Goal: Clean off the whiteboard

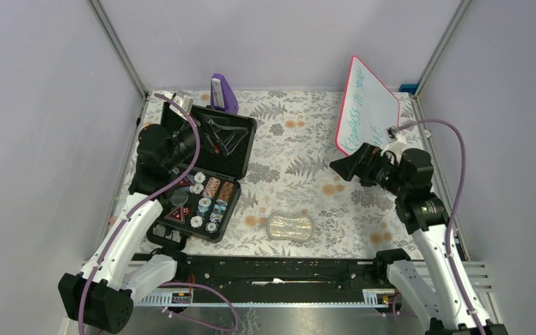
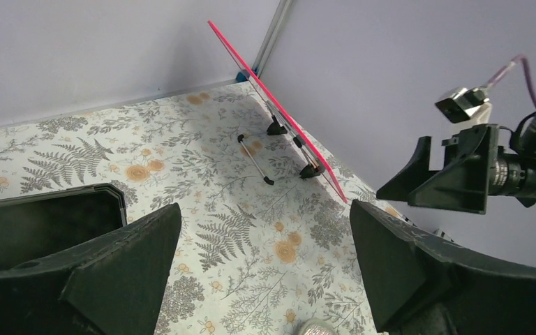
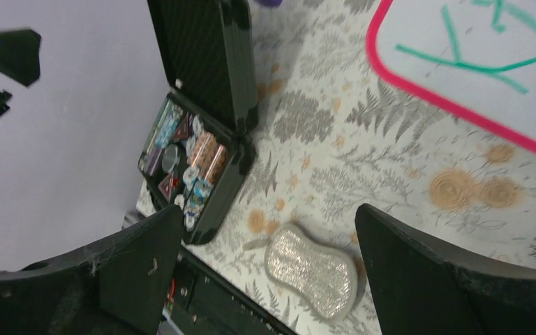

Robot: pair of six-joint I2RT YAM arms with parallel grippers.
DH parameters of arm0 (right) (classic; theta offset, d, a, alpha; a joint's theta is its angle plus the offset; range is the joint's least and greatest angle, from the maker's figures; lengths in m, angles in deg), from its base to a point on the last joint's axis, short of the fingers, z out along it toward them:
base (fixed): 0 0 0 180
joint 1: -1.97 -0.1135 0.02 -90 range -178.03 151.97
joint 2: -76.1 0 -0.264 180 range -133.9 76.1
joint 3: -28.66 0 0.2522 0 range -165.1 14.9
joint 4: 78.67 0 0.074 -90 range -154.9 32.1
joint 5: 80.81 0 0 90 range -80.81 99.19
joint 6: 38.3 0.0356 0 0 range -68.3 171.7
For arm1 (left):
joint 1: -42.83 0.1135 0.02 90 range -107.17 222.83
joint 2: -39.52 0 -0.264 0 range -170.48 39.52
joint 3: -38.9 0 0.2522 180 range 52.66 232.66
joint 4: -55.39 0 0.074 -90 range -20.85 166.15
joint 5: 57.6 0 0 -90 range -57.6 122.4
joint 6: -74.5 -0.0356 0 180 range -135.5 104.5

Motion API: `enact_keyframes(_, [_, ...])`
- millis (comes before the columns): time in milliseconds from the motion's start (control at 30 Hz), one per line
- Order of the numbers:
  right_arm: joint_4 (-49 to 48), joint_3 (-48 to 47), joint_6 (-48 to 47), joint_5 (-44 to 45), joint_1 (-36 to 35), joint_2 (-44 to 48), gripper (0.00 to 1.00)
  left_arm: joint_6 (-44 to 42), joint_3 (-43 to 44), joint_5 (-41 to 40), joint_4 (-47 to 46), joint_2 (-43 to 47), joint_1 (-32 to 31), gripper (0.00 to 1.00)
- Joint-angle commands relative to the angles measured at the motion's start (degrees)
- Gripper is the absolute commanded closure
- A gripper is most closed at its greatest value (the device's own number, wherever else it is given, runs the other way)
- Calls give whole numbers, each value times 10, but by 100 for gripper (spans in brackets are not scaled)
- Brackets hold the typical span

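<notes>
1. Two claws in view, both spread as wide as they go, both holding nothing.
2. Far left: left claw [image 2: 265,209] raised above the open black case [image 3: 202,56], fingers gaping, pointed across the worktop [image 1: 293,160] towards the right rear corner.
3. Inside the case: rows of round chips and a few small cards in the tray, lid standing open. No part in the task, by the look of it.
4. Behind the case, against the back wall: a small purple object [image 1: 222,93], upright, kind unclear.
5. Middle, near the front edge: a glittery silver sponge [image 1: 289,227] lying flat on the fern-patterned cloth, touched by neither claw. Likely the wiping tool, as a judgement only.
6. Right of centre: right claw [image 3: 269,209] hovering above the cloth just beside the lower edge of the whiteboard [image 1: 384,105], fingers wide apart, nothing between them.
7. Right rear corner: the whiteboard itself, propped on a wire stand and tilted back, red-pink rim all round.
8. Across its face: green handwriting [image 1: 358,112], full and unsmudged as far as visible.
9. Progress: none showing. Sponge not yet picked up, no stroke wiped.
10. Left to do: grasp the sponge, carry it to the board, rub off every line, probably with the tilted board steadied against tipping.
</notes>
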Motion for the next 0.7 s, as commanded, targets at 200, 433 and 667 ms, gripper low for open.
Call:
enact_keyframes(200, [21,-7,-56,4,-183,-73,0,-11,23,10,-27,2,-3,1])
enact_keyframes(433, [32,-13,-71,151,-351,-191,0,-14,26,2,-17,-1,-3,1])
enact_keyframes(667, [65,-59,-113,288,-487,-320,0,-25,31,-16,1,2,-3,1])
